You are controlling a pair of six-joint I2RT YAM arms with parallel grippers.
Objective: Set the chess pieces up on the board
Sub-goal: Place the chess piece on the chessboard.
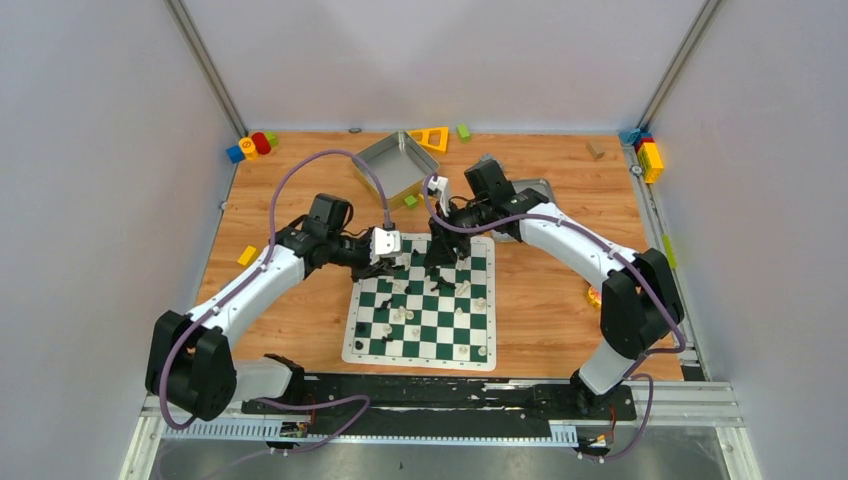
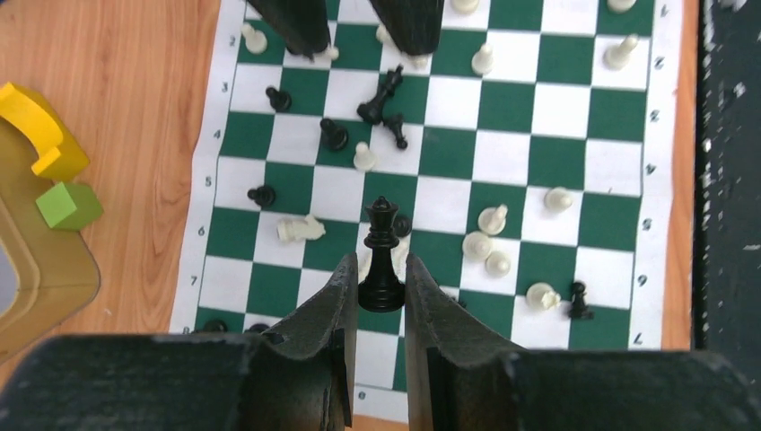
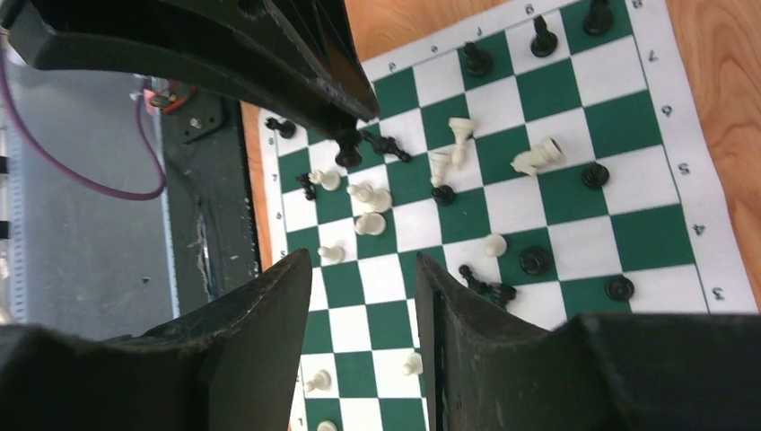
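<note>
Currently left gripper pinches, jaws nearly closed, the base of an upright tall black piece above cluttered squares of the board, right gripper spread and empty close by; risk: setting down may topple the cream pieces just beside, or both grippers may clash.

Light: bright, even and diffuse, falling from above; the pale walls look flat.
Shadows: short and soft beside the chess pieces; a faint one under each arm on the table.
Contrast: cream men fade against the white squares of the board.
Focus: the board and the black chessman are crisp; the near fingers are dark and soft-edged.
Distortion: in the top view the frame posts lean outward.
</note>
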